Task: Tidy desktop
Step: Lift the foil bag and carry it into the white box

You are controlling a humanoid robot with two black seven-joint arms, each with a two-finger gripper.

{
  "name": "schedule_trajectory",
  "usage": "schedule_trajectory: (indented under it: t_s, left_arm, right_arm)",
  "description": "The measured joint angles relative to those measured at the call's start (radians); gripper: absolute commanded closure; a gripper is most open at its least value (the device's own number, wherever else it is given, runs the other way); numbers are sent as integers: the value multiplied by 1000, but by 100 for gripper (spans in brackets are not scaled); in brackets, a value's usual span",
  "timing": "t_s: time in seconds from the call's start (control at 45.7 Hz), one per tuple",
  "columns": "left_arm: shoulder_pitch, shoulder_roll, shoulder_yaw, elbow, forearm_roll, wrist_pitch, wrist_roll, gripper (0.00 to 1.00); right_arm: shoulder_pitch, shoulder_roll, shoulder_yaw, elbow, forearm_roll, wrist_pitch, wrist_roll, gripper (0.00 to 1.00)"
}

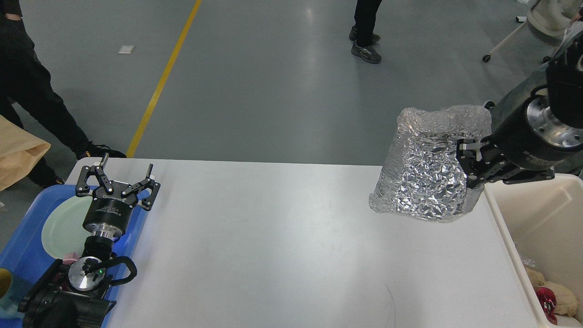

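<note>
Grey workshop floor with a yellow line (165, 77) stretches beyond the desktop (282, 246), which fills the near and middle of the head view and lies bare across its centre. At the left edge a blue tray (23, 255) holds a pale green plate (63, 225); the left gripper (119, 174) hangs over the tray's far right corner with its fingers spread apart, holding nothing. At the far right the right gripper (471, 166) is clamped on the edge of a crumpled foil and clear plastic bag, lifted above the desktop's far right corner and tilted. Just right of it stands a cream bin (537, 214) with scraps inside. People's legs show on the floor beyond.
</note>
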Motion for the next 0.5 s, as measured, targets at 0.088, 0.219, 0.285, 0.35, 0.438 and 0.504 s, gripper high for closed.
schedule_trajectory:
  t_s: [0.088,0.219,0.285,0.35,0.438,0.504]
  left_arm:
    - [0,0,0,0,0,1,0,4]
    - [0,0,0,0,0,1,0,4]
    - [0,0,0,0,0,2,0,4]
    - [0,0,0,0,0,2,0,4]
    - [0,0,0,0,0,2,0,4]
    - [0,-1,0,0,0,1,0,4]
  right_arm:
    - [57,9,-1,13,3,50,15,100]
    - [72,0,-16,14,4,54,18,100]
    - [70,-12,-29,12,7,44,18,100]
    - [67,-21,-53,10,10,34,18,100]
    - [65,-23,-96,1,13,16,19,100]
    - [64,-24,-131,-11,14,-4,19,100]
